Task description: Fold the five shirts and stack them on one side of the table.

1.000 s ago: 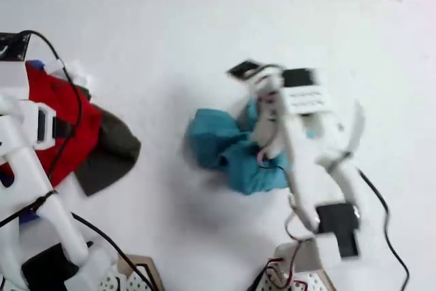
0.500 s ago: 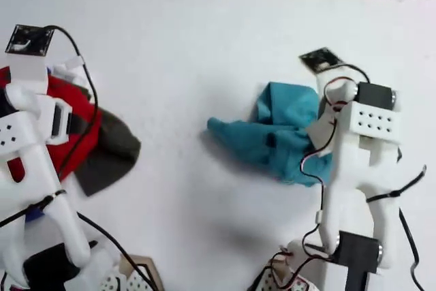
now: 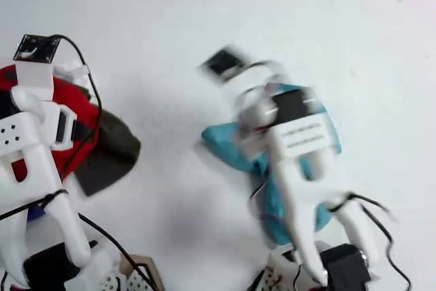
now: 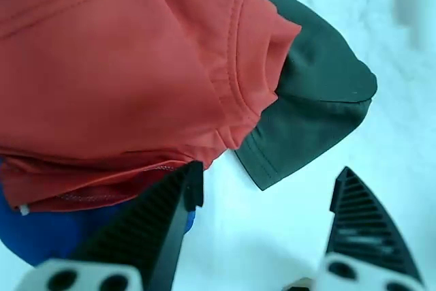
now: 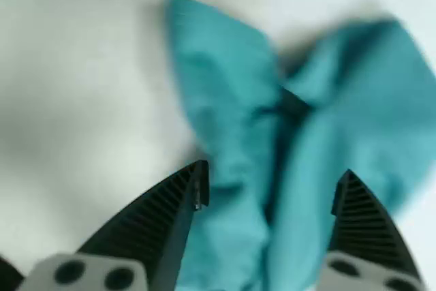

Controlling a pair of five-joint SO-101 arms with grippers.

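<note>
A crumpled teal shirt (image 3: 223, 145) is seen lying unfolded on the white bench (image 3: 170, 25), bunched into loose lobes with a dark crease between them in the right wrist view (image 5: 300, 148). The right arm (image 3: 300, 168) is stretched across the teal shirt in the high view, so that much of the cloth is covered by it. The right end effector (image 5: 272, 172) is held directly above the teal shirt with its jaws spread wide, and nothing is gripped between them; whether the cloth is touched by the tips cannot be told.

Well apart from the teal shirt, on the left arm's side, a pile of other shirts is found. The dark shirt (image 3: 110, 153) is the part of the pile nearest the teal shirt. Farther from the teal shirt a red shirt (image 3: 76, 108) is laid over the dark one, its hem and sleeve seam visible in the left wrist view (image 4: 122, 66). A blue shirt (image 4: 41, 231) is tucked under the red one, farthest from the teal shirt.

The left end effector (image 4: 269, 175) is likewise kept far from the teal shirt, above the near edge of the pile, with its jaws wide apart and nothing held.
</note>
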